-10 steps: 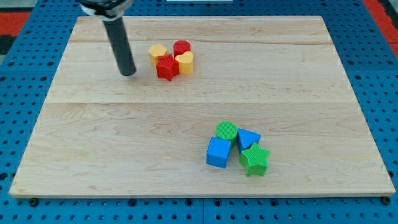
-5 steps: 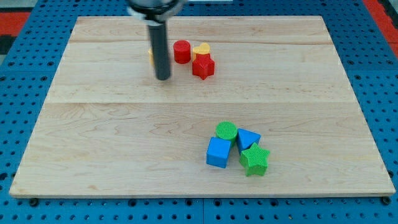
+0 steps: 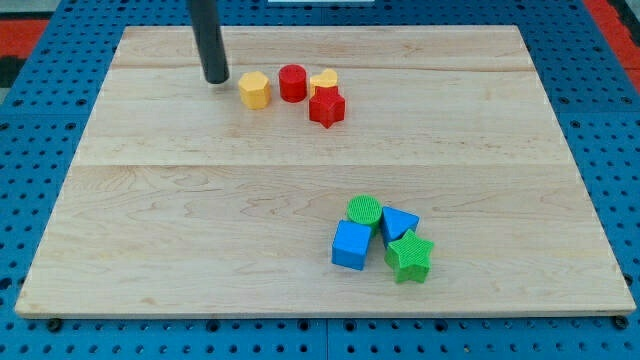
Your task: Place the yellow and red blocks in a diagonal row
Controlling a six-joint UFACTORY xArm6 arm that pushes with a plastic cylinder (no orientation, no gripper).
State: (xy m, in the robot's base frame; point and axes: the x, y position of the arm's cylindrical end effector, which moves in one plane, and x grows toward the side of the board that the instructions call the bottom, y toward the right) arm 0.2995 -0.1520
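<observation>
On the wooden board (image 3: 200, 210), near the view's top, lie a yellow hexagon block (image 3: 255, 89), a red cylinder (image 3: 292, 83), a yellow heart-shaped block (image 3: 324, 80) and a red star block (image 3: 327, 106). The hexagon stands a little apart to the left of the cylinder. The heart touches the star, which sits just below it. My tip (image 3: 215, 78) rests on the board to the upper left of the yellow hexagon, a short gap away from it.
A cluster sits at the view's lower right: a green cylinder (image 3: 364, 212), a blue triangular block (image 3: 400, 222), a blue cube (image 3: 351, 245) and a green star (image 3: 409, 256). Blue pegboard surrounds the board.
My tip pushed the red star and yellow heart to the right, then moved back up and left past the yellow hexagon. The hexagon now shows uncovered.
</observation>
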